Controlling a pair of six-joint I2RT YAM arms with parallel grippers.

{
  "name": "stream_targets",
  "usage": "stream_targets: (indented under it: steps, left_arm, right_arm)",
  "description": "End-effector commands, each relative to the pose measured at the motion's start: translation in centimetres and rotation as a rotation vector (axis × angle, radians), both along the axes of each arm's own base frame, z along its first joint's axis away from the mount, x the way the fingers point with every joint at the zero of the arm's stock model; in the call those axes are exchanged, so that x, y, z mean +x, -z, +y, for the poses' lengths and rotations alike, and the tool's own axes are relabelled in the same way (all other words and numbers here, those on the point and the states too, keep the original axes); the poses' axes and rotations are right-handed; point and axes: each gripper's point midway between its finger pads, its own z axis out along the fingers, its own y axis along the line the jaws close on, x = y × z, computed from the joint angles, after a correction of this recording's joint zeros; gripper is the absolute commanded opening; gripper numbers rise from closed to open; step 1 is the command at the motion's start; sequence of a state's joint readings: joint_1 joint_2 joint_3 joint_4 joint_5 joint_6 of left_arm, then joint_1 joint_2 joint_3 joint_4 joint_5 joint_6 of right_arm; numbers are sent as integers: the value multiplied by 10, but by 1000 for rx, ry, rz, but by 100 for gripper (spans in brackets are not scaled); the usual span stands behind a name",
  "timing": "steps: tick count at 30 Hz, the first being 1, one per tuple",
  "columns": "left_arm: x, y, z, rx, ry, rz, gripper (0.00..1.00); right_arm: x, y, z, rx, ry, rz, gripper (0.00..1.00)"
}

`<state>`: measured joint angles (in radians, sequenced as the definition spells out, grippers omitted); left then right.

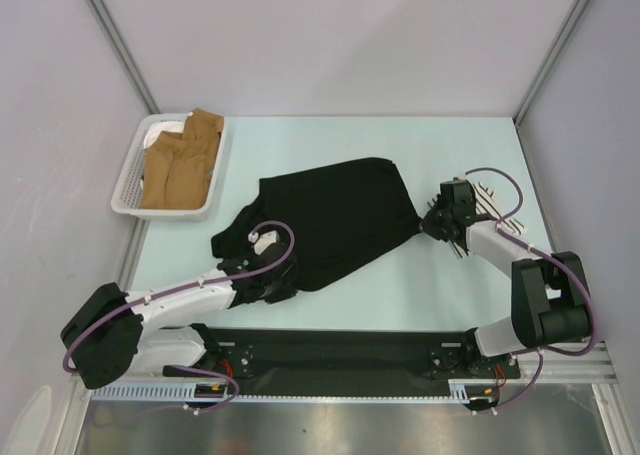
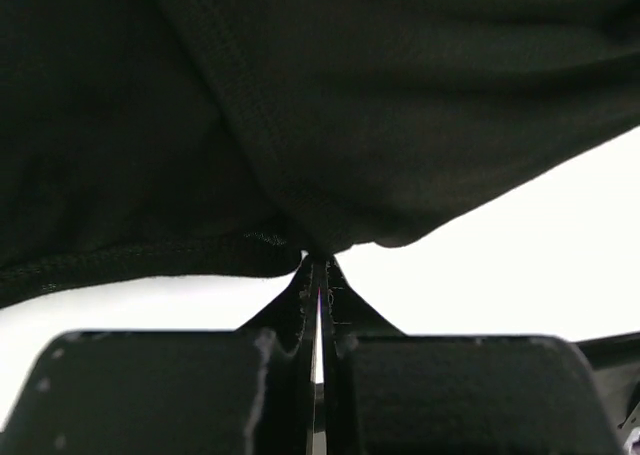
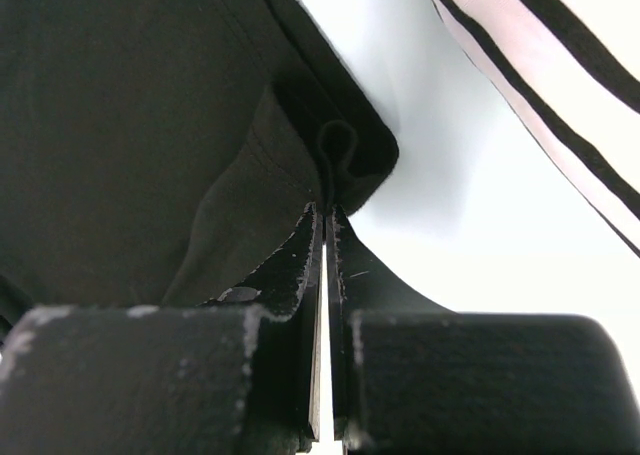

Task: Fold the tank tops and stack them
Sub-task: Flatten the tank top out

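Observation:
The plain black tank top (image 1: 330,220) lies spread across the middle of the table. My left gripper (image 1: 275,287) is shut on its near left edge; the left wrist view shows the black cloth (image 2: 300,105) pinched at the tips of my left gripper (image 2: 318,260). At the right corner of the cloth, my right gripper (image 1: 428,225) is shut on it, with a fold of the hem (image 3: 345,155) caught between the tips of that gripper (image 3: 327,210). The striped white tank top (image 1: 490,215) lies under the right arm; its stripes (image 3: 540,95) show in the right wrist view.
A white basket (image 1: 135,180) at the back left holds brown folded cloth (image 1: 182,160). Grey walls close the table at the back and both sides. A black strip with both arm bases runs along the near edge (image 1: 340,350).

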<state>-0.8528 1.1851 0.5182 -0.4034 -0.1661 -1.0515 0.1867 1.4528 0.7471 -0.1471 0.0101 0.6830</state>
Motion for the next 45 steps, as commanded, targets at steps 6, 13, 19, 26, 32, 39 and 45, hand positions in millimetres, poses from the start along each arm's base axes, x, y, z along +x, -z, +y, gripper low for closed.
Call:
stream_targets:
  steps: [6,13,19,26,32,39,45]
  left_arm:
    - [24,-74,-1,-83,-35,-151,0]
    - [43,-143,29,-209,-57,-276,0]
    - [48,-153,41,-207,-64,-286,0]
    - [20,-123,29,-328,-30,-214,0]
    - [-5,-88,30,-329,-23,-140,0]
    - [26,-126,29,-290,-10,-228,0]
    - [49,-129,29,-273,-3,-243,1]
  right_arm:
    - [4,-51,-1,18,8,-132,0]
    - [-1,-106,-1,32,-4,-250,0]
    - [-6,-120,-1,29,-20,-255,0]
    - [-43,-102,-10,17,-2,-165,0]
    - [-71,-71,-12,9,-17,-101,0]
    - [-61,-73,11,66,-104,-88,0]
    - [-50,-49,20,76,-125,-26,0]
